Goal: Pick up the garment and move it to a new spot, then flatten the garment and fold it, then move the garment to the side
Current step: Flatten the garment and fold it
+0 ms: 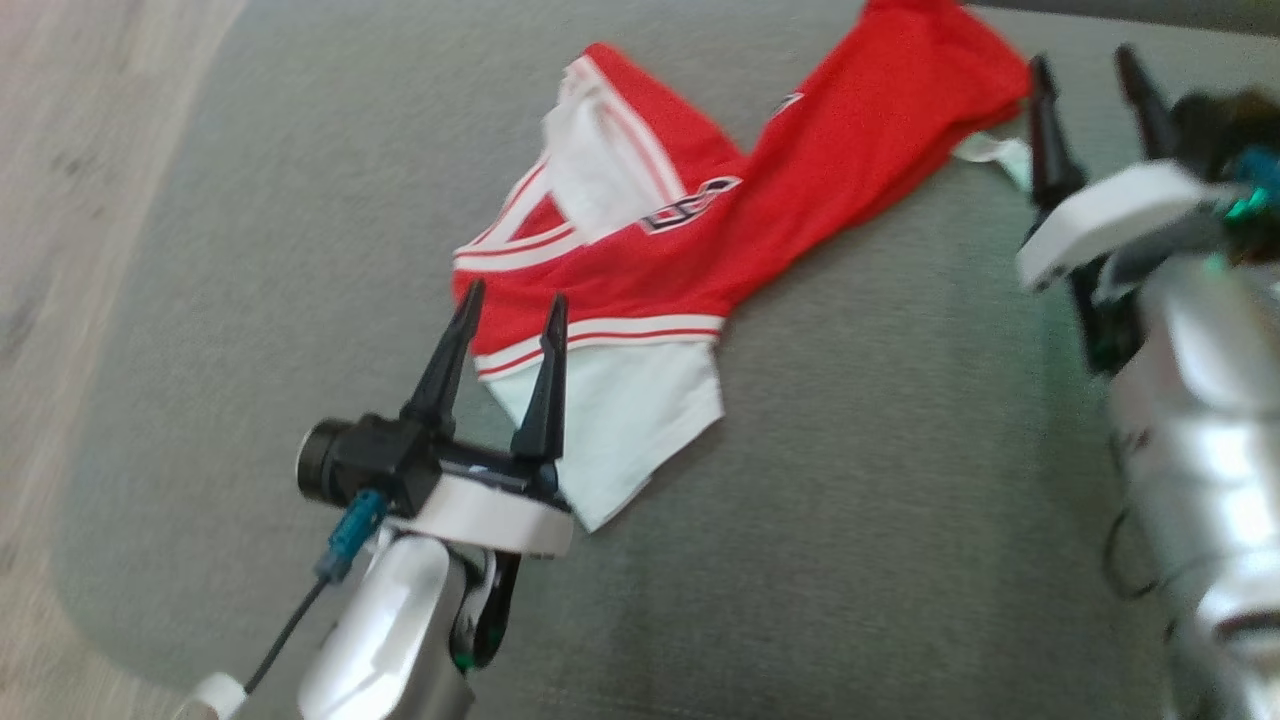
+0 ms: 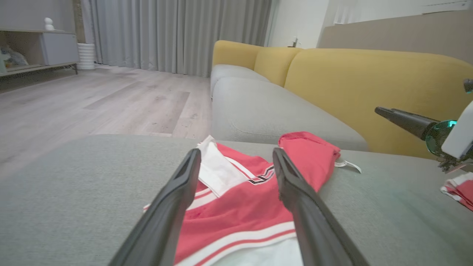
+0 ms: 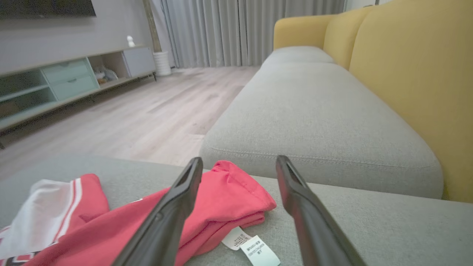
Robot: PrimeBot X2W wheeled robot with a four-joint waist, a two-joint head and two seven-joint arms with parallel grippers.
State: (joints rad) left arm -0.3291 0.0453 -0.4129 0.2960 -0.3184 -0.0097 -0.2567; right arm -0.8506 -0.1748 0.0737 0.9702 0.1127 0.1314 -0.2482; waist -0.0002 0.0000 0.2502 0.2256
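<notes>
A red garment (image 1: 700, 230) with white trim and white panels lies crumpled and stretched out on the grey seat cushion (image 1: 880, 480). My left gripper (image 1: 515, 292) hovers open over its near white-striped end, fingers pointing along the cloth, nothing between them. In the left wrist view the garment (image 2: 240, 207) lies under and beyond my left gripper (image 2: 236, 151). My right gripper (image 1: 1083, 58) stands open just past the garment's far red end. The right wrist view shows that end of the garment (image 3: 229, 195) and its white labels (image 3: 255, 249) below my open right gripper (image 3: 240, 159).
The yellow sofa backrest (image 3: 414, 74) runs along the right. A second grey seat cushion (image 3: 314, 122) lies beyond a gap. Wooden floor (image 1: 70, 200) borders the cushion's left edge. A small red and white piece of cloth (image 2: 460, 190) shows under the right arm.
</notes>
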